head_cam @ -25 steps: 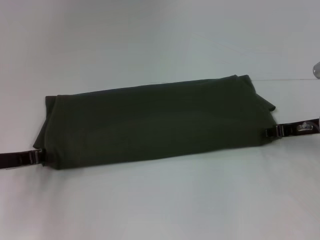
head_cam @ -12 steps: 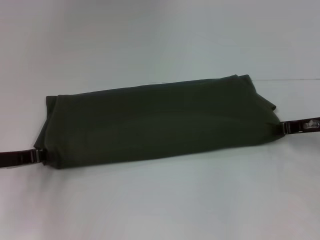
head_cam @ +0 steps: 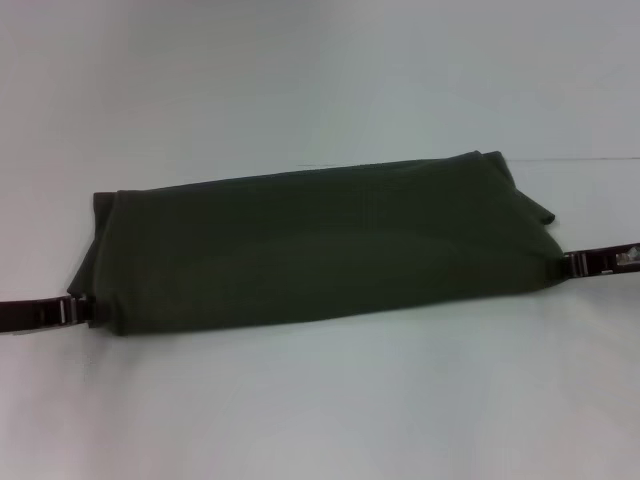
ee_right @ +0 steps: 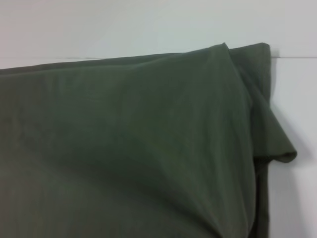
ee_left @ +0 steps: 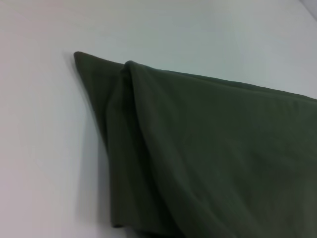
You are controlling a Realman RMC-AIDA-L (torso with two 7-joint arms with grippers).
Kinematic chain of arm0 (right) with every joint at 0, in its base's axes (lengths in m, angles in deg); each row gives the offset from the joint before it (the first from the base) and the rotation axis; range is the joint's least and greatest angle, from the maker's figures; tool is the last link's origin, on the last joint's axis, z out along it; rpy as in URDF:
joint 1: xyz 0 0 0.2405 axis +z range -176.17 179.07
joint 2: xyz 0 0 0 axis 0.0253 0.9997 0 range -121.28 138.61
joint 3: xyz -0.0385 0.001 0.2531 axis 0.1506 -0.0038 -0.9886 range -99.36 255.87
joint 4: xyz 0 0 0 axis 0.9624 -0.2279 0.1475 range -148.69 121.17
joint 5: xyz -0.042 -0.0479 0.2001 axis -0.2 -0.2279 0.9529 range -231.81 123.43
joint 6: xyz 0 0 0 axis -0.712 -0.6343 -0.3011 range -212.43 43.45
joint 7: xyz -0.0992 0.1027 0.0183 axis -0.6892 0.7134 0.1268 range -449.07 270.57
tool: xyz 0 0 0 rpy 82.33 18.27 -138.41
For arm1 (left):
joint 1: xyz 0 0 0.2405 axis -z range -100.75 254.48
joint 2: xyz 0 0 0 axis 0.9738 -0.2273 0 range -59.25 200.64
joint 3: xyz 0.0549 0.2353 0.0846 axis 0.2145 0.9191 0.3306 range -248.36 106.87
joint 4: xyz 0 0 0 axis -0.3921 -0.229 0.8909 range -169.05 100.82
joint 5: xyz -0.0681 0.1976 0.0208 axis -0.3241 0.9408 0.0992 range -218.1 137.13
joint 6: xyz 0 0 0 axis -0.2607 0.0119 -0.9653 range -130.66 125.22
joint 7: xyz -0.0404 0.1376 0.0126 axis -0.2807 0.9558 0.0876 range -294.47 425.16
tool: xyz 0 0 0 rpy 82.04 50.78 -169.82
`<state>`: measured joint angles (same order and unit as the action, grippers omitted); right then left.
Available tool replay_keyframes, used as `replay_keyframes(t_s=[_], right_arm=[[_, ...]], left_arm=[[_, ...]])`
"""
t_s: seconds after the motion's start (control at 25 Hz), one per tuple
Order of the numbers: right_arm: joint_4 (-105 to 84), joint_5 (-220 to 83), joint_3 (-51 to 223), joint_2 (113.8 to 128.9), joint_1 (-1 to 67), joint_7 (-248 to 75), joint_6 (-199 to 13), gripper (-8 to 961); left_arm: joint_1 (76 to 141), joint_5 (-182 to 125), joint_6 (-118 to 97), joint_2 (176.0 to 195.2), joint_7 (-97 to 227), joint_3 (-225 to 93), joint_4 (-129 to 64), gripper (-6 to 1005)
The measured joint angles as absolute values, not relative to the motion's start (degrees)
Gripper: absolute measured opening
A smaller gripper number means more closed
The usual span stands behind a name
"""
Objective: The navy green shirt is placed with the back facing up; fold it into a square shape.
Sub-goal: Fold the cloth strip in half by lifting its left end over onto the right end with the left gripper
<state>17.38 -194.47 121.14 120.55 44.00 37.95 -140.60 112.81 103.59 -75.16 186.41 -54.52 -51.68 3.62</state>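
Olive-green cotton, plain and unprinted on the side that shows, lies folded into a long band across the white table (head_cam: 320, 400). The navy green shirt (head_cam: 320, 250) runs from the left of the scene to the right, its right end sitting slightly farther away than its left, so the band slants across the head view.

Left end: the left gripper (head_cam: 82, 308) reaches in low from the left edge of the scene and meets the near left corner of the band. Its dark fingers with metal fittings touch the cloth at that corner; whether they are pinched on the fabric or merely against it cannot be told. The left wrist view shows this end of the shirt (ee_left: 198, 148) as stacked layers, with a rounded fold ridge running toward the far corner and an under-layer sticking out past it.

Middle: the top layer is smooth, with one shallow crease running lengthwise.

Right end: the layers are offset here, and a lower flap of cloth pokes out beyond the top layer on the far right side. The right wrist view shows the same end of the shirt (ee_right: 129, 139), the flap curling at its edge over the table. The right gripper (head_cam: 568, 264) comes in from the right edge and touches the near right corner; its grip likewise cannot be told.
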Motion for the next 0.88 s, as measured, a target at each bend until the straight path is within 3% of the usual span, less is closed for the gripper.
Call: replay_keyframes(t_s=[0.16, 0.88], right_arm=[[23.1, -194.1, 120.9, 121.71, 41.2, 38.4, -145.8, 52], [33.8, -190.9, 119.1, 123.81, 30.5, 36.9, -163.5, 101]], left_arm=[[112.6, 103.8, -80.6, 185.68, -54.6, -51.9, 5.5, 26], [114.0, 113.2, -96.0, 182.41, -55.2, -54.7, 10.0, 32]])
